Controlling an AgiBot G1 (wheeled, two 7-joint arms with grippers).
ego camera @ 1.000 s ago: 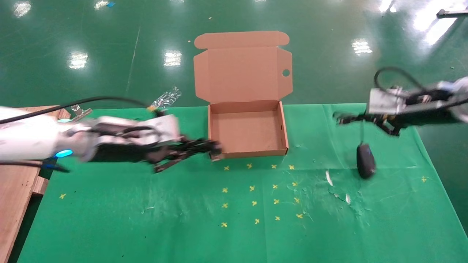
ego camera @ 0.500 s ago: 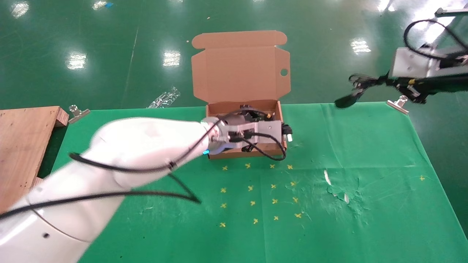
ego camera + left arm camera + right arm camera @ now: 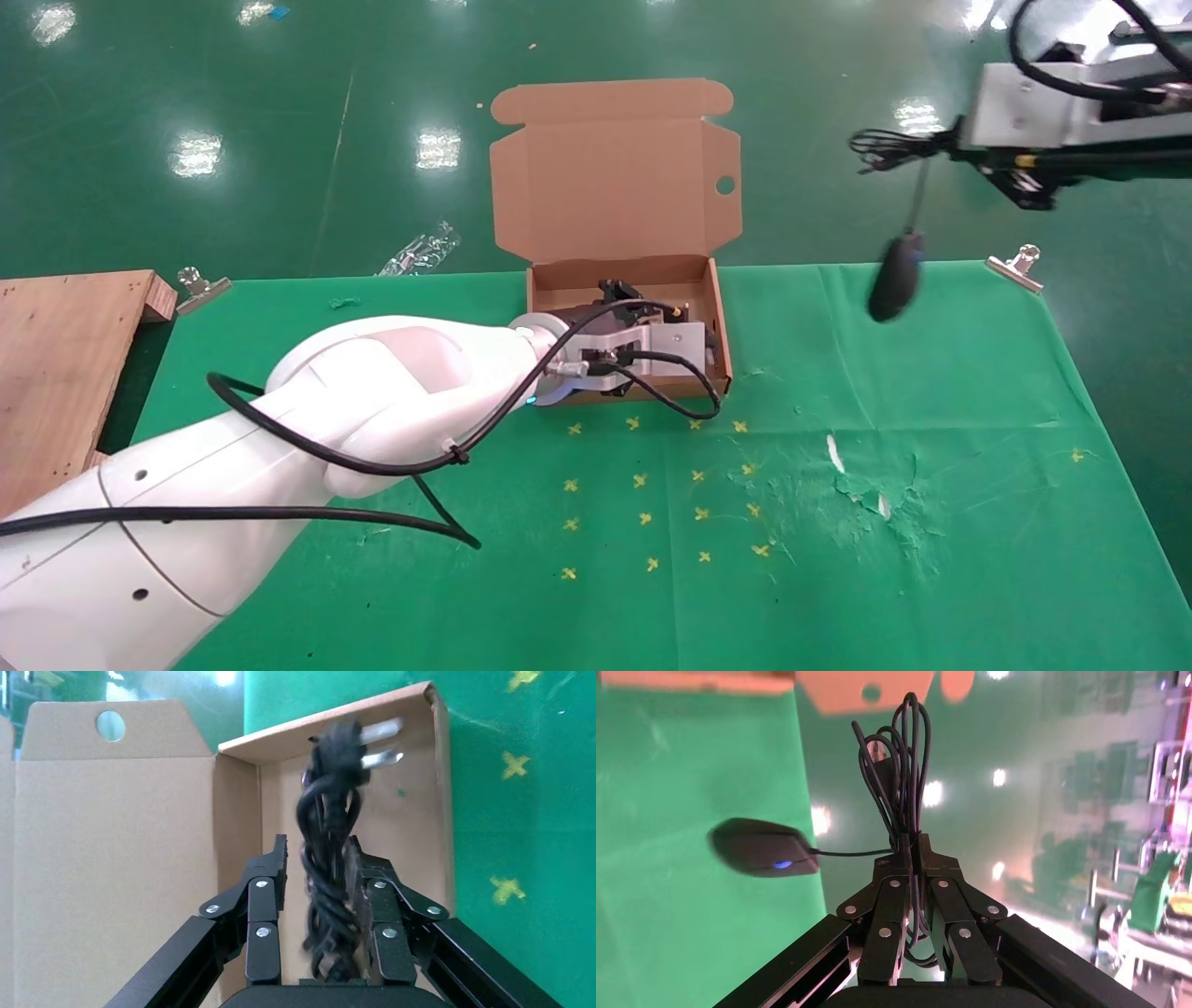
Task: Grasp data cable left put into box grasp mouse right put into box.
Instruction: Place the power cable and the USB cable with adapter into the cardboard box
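A wooden board (image 3: 56, 373) lies at the far left edge of the green cloth (image 3: 372, 578) that covers the table, with a metal clip (image 3: 200, 287) just right of its far corner. A scrap of clear plastic (image 3: 424, 250) lies on the floor beyond the table.

The left arm reaches from the near left across the cloth to the box (image 3: 719, 321), which stands open at the far middle of the table with its lid (image 3: 615, 177) raised behind it and a round hole (image 3: 725, 185) in the right flap. The left gripper (image 3: 316, 864) is over the inside of the box. Its fingers (image 3: 267, 881) stand partly apart, and the data cable (image 3: 330, 860) lies between them, a thick black bundle with the two metal prongs (image 3: 379, 745) pointing toward a box corner. The bundle lies against one finger, with a gap to the other, so it cannot be told whether it is gripped or loose. The cable is blurred.

To the right, the cloth is scuffed and torn (image 3: 866, 494), and yellow crosses (image 3: 652, 485) mark it near the box.

The right gripper (image 3: 914, 843) is high above the far right corner of the table, beyond a second clip (image 3: 1015, 266). It is closed tight on the coiled thin cord (image 3: 895, 762) of the mouse (image 3: 894, 278). The mouse hangs in the air below on that cord, well right of the box and clear of the cloth, its blue spot (image 3: 782, 865) showing.
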